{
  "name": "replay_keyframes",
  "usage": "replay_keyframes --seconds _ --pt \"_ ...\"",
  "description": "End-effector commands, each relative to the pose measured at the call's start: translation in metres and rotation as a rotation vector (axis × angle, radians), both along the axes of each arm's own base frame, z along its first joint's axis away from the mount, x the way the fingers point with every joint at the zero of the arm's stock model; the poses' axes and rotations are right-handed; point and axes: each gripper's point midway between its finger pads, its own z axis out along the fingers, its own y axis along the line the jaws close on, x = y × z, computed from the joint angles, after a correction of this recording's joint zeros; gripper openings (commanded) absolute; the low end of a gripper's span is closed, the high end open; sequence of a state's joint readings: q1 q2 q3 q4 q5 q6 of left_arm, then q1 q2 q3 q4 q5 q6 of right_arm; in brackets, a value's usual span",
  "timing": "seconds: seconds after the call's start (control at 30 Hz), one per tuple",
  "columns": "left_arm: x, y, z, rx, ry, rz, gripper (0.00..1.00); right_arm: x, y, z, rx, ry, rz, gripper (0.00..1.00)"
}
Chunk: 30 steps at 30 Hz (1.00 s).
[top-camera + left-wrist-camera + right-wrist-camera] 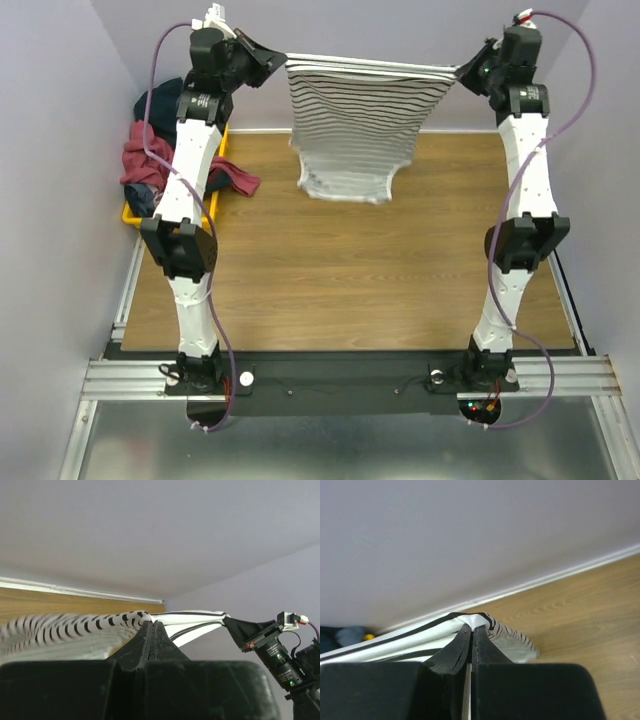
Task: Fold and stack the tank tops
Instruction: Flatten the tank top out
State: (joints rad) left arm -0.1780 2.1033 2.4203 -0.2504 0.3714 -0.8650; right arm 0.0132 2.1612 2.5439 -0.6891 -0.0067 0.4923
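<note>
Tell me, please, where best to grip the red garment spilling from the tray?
Probably the loose end of the red garment on the table beside the yellow tray, from above: it lies flat and exposed, the rest is bunched behind the left arm.

Tank top (360,120): white, thin dark horizontal stripes, dark band along stretched edge. Jaws: black, both sides. In tray (130,216), yellow: maroon top (145,165), dark navy top (165,100). Desk (350,280): mid-brown wood grain. Left arm (190,170), right arm (528,180): white links, black joints. Cables (152,80): purple. Walls (60,150): pale lilac-grey.
</note>
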Motion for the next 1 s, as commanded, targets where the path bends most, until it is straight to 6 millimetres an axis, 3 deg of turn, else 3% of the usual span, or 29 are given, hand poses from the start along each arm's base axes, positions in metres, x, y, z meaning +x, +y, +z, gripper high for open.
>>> replay_keyframes --seconds 0.0,0.07,0.1,0.13,0.17,0.2,0.23,0.27,0.3,0.33,0.37,0.4,0.43,0.47,0.57,0.6,0.67,0.7,0.73,0.77,0.9,0.97 --pt "-0.075 0.014 0.116 -0.035 -0.289 -0.050 0.00 -0.033 0.007 0.101 0.045 -0.242 0.047 0.00" --pt "-0.083 0.014 0.102 -0.025 -0.265 -0.057 0.00 -0.044 0.007 0.103 0.044 -0.237 0.047 0.00" --pt "-0.085 0.015 0.096 -0.017 -0.255 -0.057 0.00 -0.046 0.007 0.097 0.045 -0.219 0.048 0.01" --pt "-0.087 0.016 0.089 -0.013 -0.241 -0.052 0.00 -0.045 0.007 0.069 0.046 -0.151 0.045 0.00" --pt "-0.092 0.015 0.068 -0.007 -0.189 -0.053 0.00 -0.058 0.006 0.071 0.045 -0.145 0.044 0.00" --pt "-0.096 0.012 0.057 -0.010 -0.169 -0.056 0.00 -0.059 0.007 0.028 0.049 -0.048 0.042 0.01" --pt "-0.114 0.010 0.059 -0.012 -0.178 -0.065 0.00 -0.074 0.006 0.023 0.049 -0.032 0.036 0.00" --pt "-0.119 0.007 0.040 -0.007 -0.139 -0.073 0.00 -0.073 0.004 -0.010 0.048 0.039 0.025 0.00" --pt "-0.118 0.003 -0.010 0.006 -0.049 -0.082 0.00 -0.088 0.002 -0.012 0.045 0.049 0.011 0.00" --pt "-0.119 0.004 -0.025 -0.032 -0.005 -0.036 0.00 -0.095 -0.001 -0.039 0.046 0.101 -0.005 0.00" --pt "-0.131 0.004 -0.032 -0.036 0.006 -0.032 0.00 -0.111 -0.004 -0.099 0.039 0.228 -0.027 0.00" --pt "-0.137 0.000 -0.087 -0.024 0.120 -0.016 0.00 -0.127 -0.004 -0.109 0.048 0.230 -0.032 0.00" --pt "-0.144 0.002 -0.108 -0.015 0.157 -0.015 0.00 -0.138 -0.007 -0.134 0.044 0.270 -0.051 0.00" --pt "-0.164 -0.003 -0.154 0.003 0.243 -0.023 0.00 -0.165 -0.012 -0.182 0.032 0.354 -0.085 0.00" --pt "-0.203 -0.014 -0.202 0.028 0.307 -0.072 0.00 -0.202 -0.015 -0.244 0.022 0.476 -0.103 0.00" --pt "-0.223 -0.014 -0.243 0.053 0.384 -0.083 0.00 -0.224 -0.015 -0.274 0.017 0.545 -0.103 0.00" --pt "-0.250 -0.024 -0.263 0.072 0.409 -0.130 0.00 -0.244 -0.016 -0.292 0.018 0.580 -0.113 0.00" --pt "-0.264 -0.021 -0.291 0.078 0.469 -0.105 0.00 -0.260 -0.016 -0.310 0.024 0.617 -0.120 0.00" --pt "-0.261 -0.013 -0.301 0.028 0.520 0.000 0.00 -0.266 -0.017 -0.315 0.026 0.629 -0.129 0.00" --pt "-0.280 -0.020 -0.317 0.045 0.554 -0.025 0.00 -0.271 -0.018 -0.318 0.023 0.633 -0.139 0.00" --pt "-0.311 -0.033 -0.345 0.072 0.626 -0.052 0.00 -0.290 -0.023 -0.334 0.016 0.676 -0.174 0.01" --pt "-0.322 -0.038 -0.356 0.088 0.658 -0.064 0.00 -0.298 -0.025 -0.338 0.016 0.681 -0.193 0.07"
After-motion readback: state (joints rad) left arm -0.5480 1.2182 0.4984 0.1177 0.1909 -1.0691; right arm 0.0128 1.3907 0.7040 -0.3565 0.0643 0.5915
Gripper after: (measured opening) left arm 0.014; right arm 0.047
